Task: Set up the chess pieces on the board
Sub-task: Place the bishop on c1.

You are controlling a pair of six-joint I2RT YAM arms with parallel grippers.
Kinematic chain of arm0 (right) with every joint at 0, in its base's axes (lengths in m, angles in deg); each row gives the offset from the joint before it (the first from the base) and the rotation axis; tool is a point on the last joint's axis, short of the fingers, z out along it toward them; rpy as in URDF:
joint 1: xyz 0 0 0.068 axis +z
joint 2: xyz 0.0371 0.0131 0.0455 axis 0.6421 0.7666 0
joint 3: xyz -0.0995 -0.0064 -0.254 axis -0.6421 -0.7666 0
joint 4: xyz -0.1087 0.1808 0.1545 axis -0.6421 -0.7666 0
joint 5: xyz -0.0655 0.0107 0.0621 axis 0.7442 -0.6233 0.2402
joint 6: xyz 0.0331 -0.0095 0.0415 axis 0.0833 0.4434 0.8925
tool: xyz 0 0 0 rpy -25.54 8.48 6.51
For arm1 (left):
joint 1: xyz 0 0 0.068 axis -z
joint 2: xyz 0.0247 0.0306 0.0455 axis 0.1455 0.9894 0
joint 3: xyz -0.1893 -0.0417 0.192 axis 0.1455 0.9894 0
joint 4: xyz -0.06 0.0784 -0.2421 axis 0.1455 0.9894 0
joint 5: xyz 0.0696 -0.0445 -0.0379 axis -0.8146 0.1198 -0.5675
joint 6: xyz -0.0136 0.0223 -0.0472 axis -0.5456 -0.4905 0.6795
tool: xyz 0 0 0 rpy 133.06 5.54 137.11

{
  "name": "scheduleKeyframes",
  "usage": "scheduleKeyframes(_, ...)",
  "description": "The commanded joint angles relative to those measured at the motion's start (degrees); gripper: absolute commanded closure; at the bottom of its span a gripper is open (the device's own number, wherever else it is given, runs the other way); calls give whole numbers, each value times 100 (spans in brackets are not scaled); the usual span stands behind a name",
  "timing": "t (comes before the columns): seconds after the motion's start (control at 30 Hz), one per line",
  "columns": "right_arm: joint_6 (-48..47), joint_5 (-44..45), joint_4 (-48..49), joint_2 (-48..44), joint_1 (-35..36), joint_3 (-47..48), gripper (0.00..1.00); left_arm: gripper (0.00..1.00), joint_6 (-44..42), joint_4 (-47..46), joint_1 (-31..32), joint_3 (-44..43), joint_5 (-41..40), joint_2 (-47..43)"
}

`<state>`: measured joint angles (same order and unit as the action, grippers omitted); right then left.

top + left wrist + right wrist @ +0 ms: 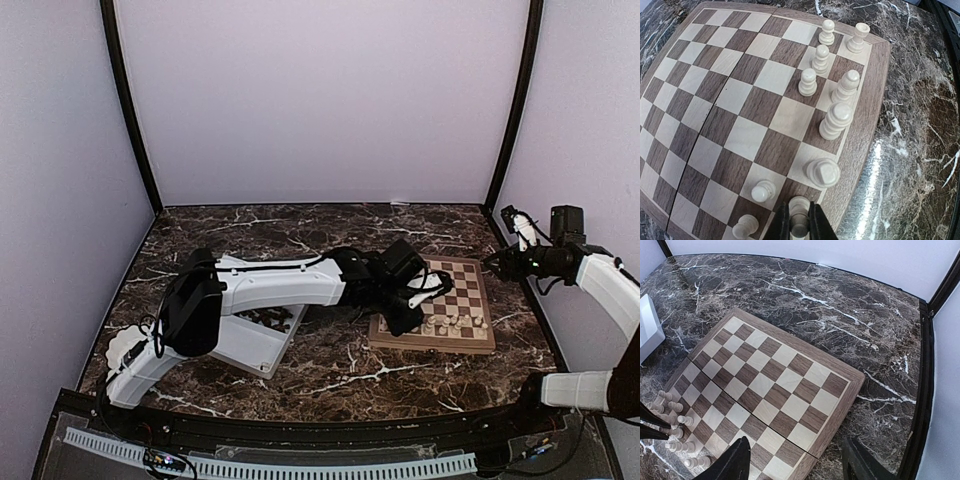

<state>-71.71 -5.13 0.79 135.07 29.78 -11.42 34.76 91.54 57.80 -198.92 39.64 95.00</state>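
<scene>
On dark marble table [330, 365], lilac walls [320, 100]: left end effector [799, 226] pinches pale piece [799, 204]; right end effector [795, 462] wide.

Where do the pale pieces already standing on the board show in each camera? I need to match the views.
Top external: pale pieces along the board's near edge, right of centre in the picture.
Left wrist: down the board's right side, top right to bottom centre, where the left end effector clamps one.
Right wrist: bottom-left corner.
Shared landmark: the board's tan border beside them.
</scene>
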Motion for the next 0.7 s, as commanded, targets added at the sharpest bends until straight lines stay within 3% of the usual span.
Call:
scheduleKeyframes(0.0, -12, -55, 136, 33, -15, -26, 36, 86, 18, 150, 27, -172, -56, -41)
scheduleKeyframes(0.5, -23, -62, 127, 41, -20, -19, 36, 72, 93, 325, 27, -462, -87, -104)
scheduleKeyframes(0.67, -24, -70, 118, 51, -20, -5, 36, 68, 93, 441, 27, -490, -525, -669)
